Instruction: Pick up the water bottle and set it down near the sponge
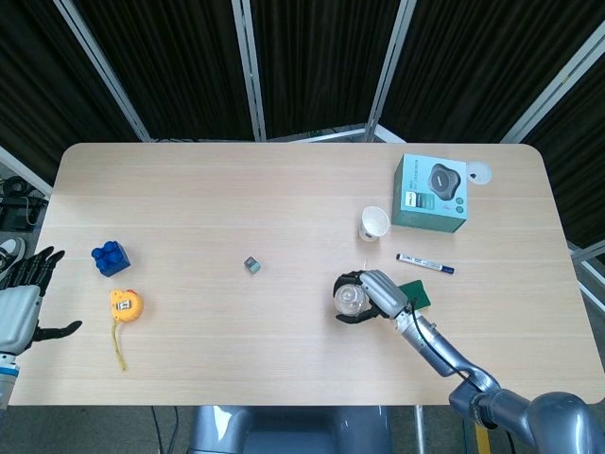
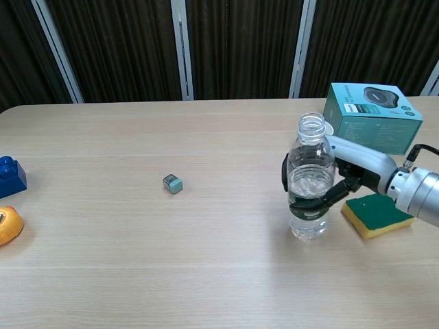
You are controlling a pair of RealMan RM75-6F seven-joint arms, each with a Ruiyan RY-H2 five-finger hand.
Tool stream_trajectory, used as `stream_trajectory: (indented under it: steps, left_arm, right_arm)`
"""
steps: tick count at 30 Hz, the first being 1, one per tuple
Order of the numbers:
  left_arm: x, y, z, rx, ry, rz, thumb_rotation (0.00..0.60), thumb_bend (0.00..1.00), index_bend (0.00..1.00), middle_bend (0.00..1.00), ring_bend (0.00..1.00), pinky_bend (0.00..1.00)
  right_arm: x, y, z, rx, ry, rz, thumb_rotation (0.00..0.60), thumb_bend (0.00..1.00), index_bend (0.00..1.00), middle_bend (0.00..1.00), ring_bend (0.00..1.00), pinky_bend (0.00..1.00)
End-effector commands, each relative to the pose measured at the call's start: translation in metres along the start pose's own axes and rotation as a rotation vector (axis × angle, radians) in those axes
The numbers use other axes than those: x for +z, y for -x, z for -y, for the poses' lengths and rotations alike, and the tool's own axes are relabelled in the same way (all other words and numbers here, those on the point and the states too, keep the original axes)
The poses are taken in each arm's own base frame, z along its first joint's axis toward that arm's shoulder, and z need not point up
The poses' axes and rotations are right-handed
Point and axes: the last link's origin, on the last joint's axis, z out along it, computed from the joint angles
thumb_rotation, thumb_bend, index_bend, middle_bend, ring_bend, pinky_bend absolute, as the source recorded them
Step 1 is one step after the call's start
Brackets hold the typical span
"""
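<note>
At the far left edge of the head view, the left hand [image 1: 21, 307] hangs just off the bench [image 1: 284, 189], holding nothing, its dark fingers [image 1: 38, 260] spread apart. Next along, on the left part of the bench, sits a blue toy brick [image 1: 111, 258], and just in front of it a yellow tape measure [image 1: 124, 305] with its tape trailing towards the front edge. Towards the middle, a small grey cube [image 1: 251, 265] stands alone, well apart from everything else.

Now right of centre, and here is the action: the water bottle [image 2: 311, 179] stands upright, uncapped, about half full of water, its base down on the bench in the chest view. The right hand [image 2: 343, 179] is wrapped around its lower half, black fingers [image 2: 306, 205] curling across the label band and gripping the bottle. Just beside it on the right lies the sponge [image 2: 378, 215], green on top and yellow beneath, near the bottle but not touching it.

Behind the hand, a white paper cup [image 1: 373, 223] rests near a teal box [image 1: 431, 193], and a marker pen [image 1: 424, 263] lies between that box and the sponge. At the box's far right corner sits a small white disc [image 1: 478, 172].
</note>
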Motion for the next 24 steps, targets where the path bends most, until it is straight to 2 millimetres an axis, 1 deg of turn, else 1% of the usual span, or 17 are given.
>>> stream_trajectory:
  steps: [1, 3, 5, 8, 13, 18, 19, 21, 23, 24]
  left_arm:
    - [0.0, 0.0, 0.0, 0.005, -0.001, -0.005, 0.6, 0.0, 0.0, 0.0, 0.0, 0.0]
    - [0.0, 0.0, 0.0, 0.002, -0.002, -0.004, 0.6, 0.0, 0.0, 0.0, 0.0, 0.0]
    - [0.0, 0.0, 0.0, 0.002, -0.001, -0.004, 0.6, 0.0, 0.0, 0.0, 0.0, 0.0]
    - [-0.001, 0.0, -0.001, 0.005, 0.0, -0.006, 0.6, 0.0, 0.0, 0.0, 0.0, 0.0]
    - [-0.001, 0.001, -0.001, 0.01, 0.001, -0.007, 0.6, 0.0, 0.0, 0.0, 0.0, 0.0]
    - [-0.002, 0.002, -0.002, 0.011, 0.004, -0.005, 0.6, 0.0, 0.0, 0.0, 0.0, 0.0]
    - [-0.002, 0.002, -0.002, 0.011, 0.005, -0.006, 0.6, 0.0, 0.0, 0.0, 0.0, 0.0]
    - [-0.002, 0.002, -0.002, 0.01, 0.005, -0.006, 0.6, 0.0, 0.0, 0.0, 0.0, 0.0]
    - [-0.002, 0.001, -0.002, 0.01, 0.004, -0.006, 0.6, 0.0, 0.0, 0.0, 0.0, 0.0]
    - [-0.003, 0.001, -0.002, 0.01, 0.004, -0.006, 0.6, 0.0, 0.0, 0.0, 0.0, 0.0]
  right_arm:
    - [-0.001, 0.0, -0.003, 0.009, 0.002, -0.01, 0.6, 0.48, 0.42, 0.52, 0.47, 0.42]
    - [-0.002, 0.0, -0.004, 0.009, 0.002, -0.014, 0.6, 0.38, 0.37, 0.5, 0.45, 0.38]
    - [-0.002, -0.002, -0.006, 0.007, 0.003, -0.019, 0.6, 0.27, 0.29, 0.46, 0.4, 0.3]
    - [-0.003, -0.004, -0.008, 0.012, 0.009, -0.032, 0.6, 0.19, 0.25, 0.41, 0.34, 0.24]
    - [-0.006, -0.007, -0.012, 0.027, 0.026, -0.042, 0.6, 0.1, 0.22, 0.33, 0.27, 0.21]
    - [-0.008, -0.01, -0.015, 0.035, 0.036, -0.046, 0.6, 0.01, 0.18, 0.27, 0.23, 0.19]
    - [-0.009, -0.011, -0.015, 0.034, 0.038, -0.048, 0.6, 0.0, 0.16, 0.26, 0.22, 0.18]
    - [-0.01, -0.013, -0.016, 0.028, 0.04, -0.047, 0.6, 0.0, 0.09, 0.21, 0.17, 0.12]
    - [-0.012, -0.015, -0.018, 0.005, 0.046, -0.047, 0.6, 0.0, 0.01, 0.1, 0.06, 0.02]
    - [-0.014, -0.016, -0.02, -0.009, 0.055, -0.041, 0.6, 0.0, 0.0, 0.06, 0.03, 0.0]
